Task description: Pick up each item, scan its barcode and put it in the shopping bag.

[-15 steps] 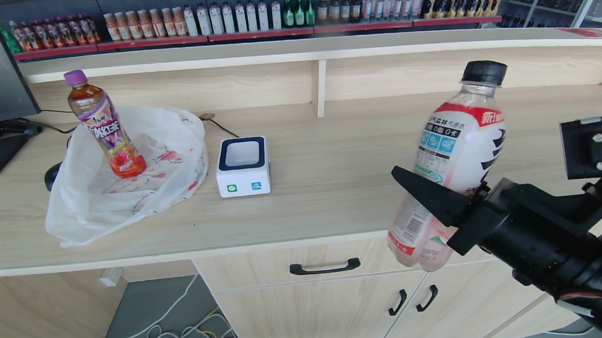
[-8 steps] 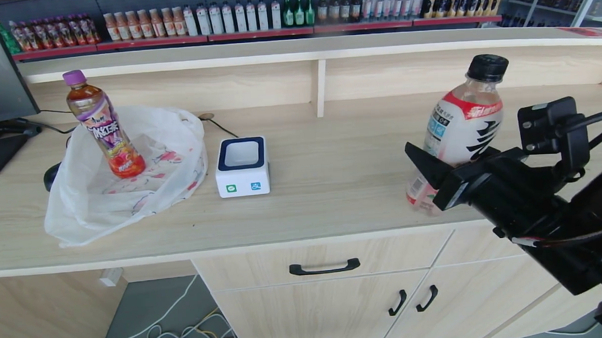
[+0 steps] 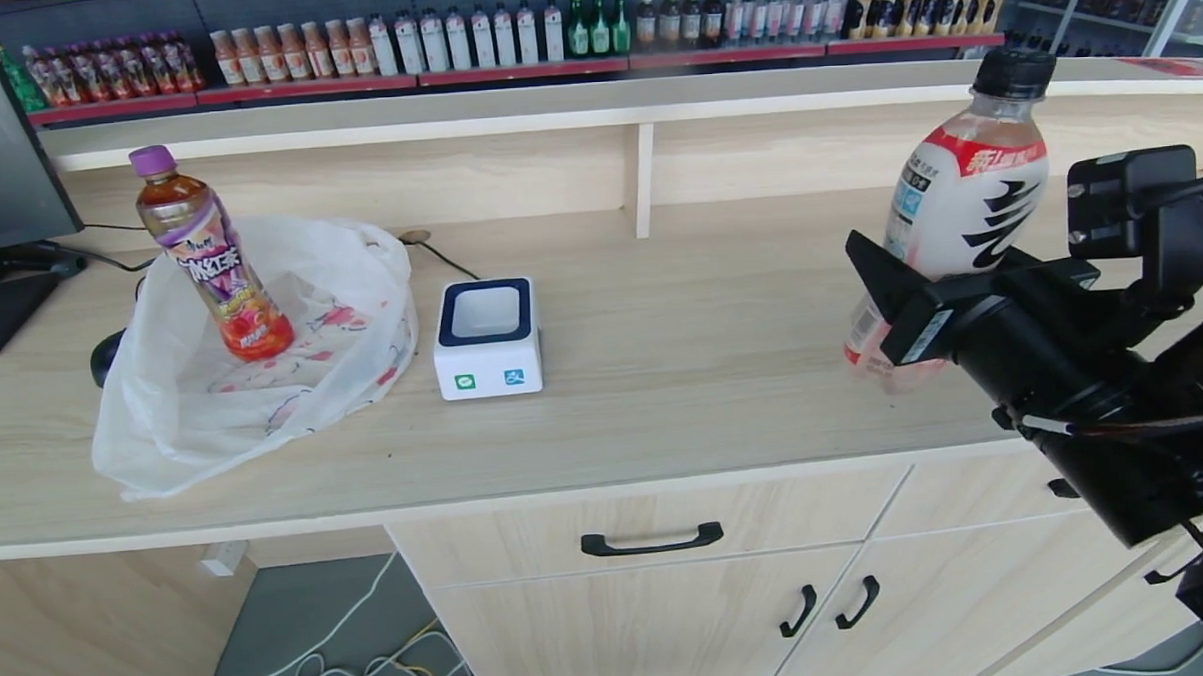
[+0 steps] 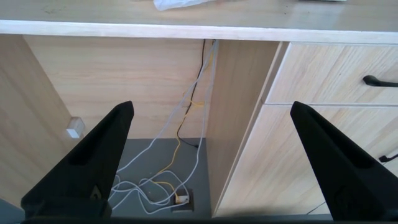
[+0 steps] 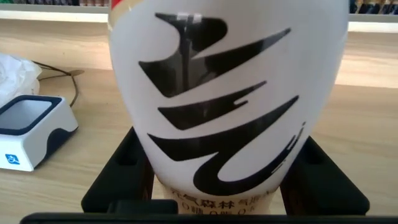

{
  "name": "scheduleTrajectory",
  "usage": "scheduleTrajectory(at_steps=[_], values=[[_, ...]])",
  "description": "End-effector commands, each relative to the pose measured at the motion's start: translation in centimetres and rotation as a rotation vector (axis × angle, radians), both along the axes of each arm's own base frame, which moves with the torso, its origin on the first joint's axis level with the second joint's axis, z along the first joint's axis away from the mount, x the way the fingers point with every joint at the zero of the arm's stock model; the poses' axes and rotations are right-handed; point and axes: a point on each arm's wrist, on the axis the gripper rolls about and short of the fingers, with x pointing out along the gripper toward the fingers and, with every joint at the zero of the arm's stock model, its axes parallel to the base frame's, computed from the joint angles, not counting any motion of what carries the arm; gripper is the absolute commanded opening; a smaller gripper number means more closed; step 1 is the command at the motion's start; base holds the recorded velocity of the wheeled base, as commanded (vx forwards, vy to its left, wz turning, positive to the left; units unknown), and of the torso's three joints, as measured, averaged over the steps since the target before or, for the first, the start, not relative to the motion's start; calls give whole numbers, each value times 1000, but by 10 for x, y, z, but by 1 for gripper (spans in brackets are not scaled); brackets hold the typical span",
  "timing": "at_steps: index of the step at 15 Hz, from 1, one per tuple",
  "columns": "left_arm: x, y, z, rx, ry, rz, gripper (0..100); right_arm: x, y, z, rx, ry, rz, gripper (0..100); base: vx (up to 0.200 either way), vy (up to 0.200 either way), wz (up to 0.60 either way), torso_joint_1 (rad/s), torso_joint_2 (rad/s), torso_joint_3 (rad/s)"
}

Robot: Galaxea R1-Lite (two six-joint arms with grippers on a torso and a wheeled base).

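Right gripper, head view: fingers pinching the white-labelled bottle low on its body, at the right end of the counter, near the front edge. Long axis near vertical, black cap up, leaning slightly right. Can't tell if the base touches the counter. Scanner mid-counter, window facing up. Shopping bag at the left end, just beside the scanner. Tea bottle stands inside it, purple cap up, tilted left.
Left wrist view: left gripper fingers spread wide, below the counter's front edge, facing cables on the floor.
Right wrist view: bottle between the fingers, scanner off to one side on the counter.
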Motion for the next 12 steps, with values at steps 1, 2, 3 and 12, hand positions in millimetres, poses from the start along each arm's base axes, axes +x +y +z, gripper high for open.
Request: scheduleTrajectory(at_steps=[1,2,3,12], values=[[0,0,0,0,0,1,100,-3,8,-2,4,11,36,0,0,200,0,2,2,7],[0,0,0,0,2,1,100,-4,9,0,20,7,45,0,0,200,0,12,-2,-12],[0,0,0,0,0,1,100,-4,8,-1,22,12,49,0,0,200,0,17,17,-7],[0,0,0,-1,0,1,100,-11,6,-2,40,1,34,0,0,200,0,1,6,2]])
